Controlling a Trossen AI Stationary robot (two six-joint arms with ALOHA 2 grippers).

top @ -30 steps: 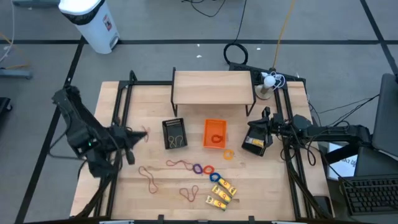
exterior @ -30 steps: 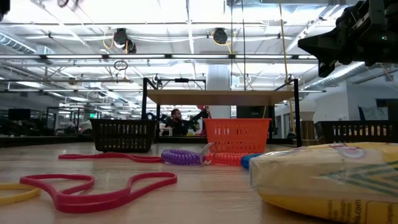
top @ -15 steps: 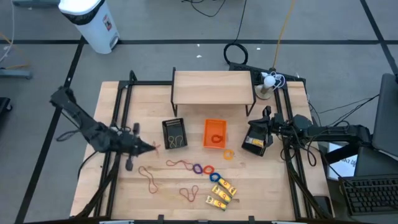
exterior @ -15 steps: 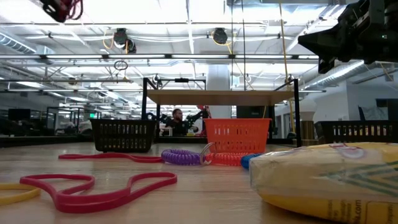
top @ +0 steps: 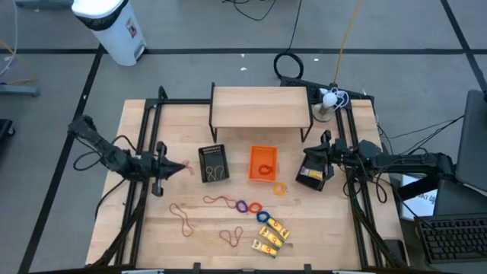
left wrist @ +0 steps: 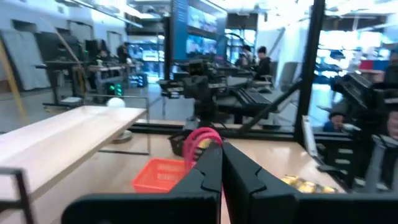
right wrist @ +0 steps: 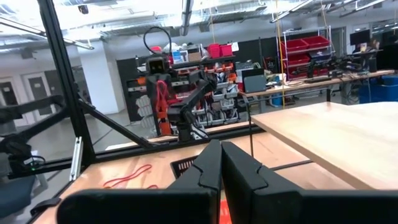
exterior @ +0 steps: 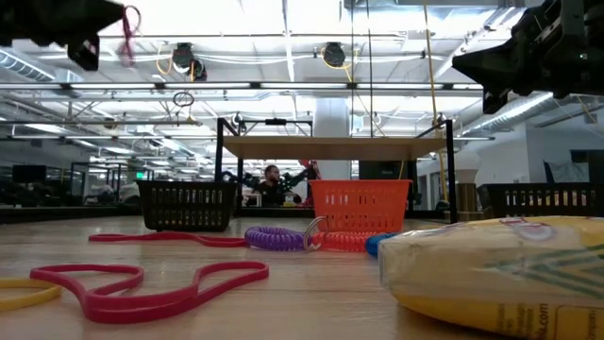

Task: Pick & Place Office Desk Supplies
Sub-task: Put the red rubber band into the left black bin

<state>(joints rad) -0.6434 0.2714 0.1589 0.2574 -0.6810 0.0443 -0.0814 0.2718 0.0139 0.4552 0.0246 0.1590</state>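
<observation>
My left gripper (top: 183,167) (exterior: 106,21) (left wrist: 222,163) hovers above the table's left part, just left of the black basket (top: 214,163), shut on a red rubber band (left wrist: 200,138). My right gripper (top: 306,162) (right wrist: 221,157) waits shut over a second black basket (top: 313,175) on the right, which has something yellow in it. Loose red and brown rubber bands (top: 218,201) (exterior: 142,283), purple, red and blue rings (top: 242,206) and yellow packets (top: 272,236) (exterior: 500,269) lie flat on the near half of the table. An orange ring (top: 280,189) lies below the orange basket (top: 263,164). My left gripper pinches the red rubber band at one spot of its loop (left wrist: 205,148) between the two shut fingertips. The fingers lie about level and point toward the table's right. The band is lifted clear of the table and dangles slack at the fingertips (exterior: 127,33).
A raised wooden shelf (top: 261,106) stands at the far side on black legs. The black basket holds tan bands, and the orange basket holds a red band (top: 265,170). Black frame rails (top: 148,144) run along both table sides. People sit in the room beyond.
My left arm has swung and stretched out lower, carrying the red band with it. In the low view its gripper has come in from the upper left corner, down and to the right. The right arm and the things on the table have kept still.
</observation>
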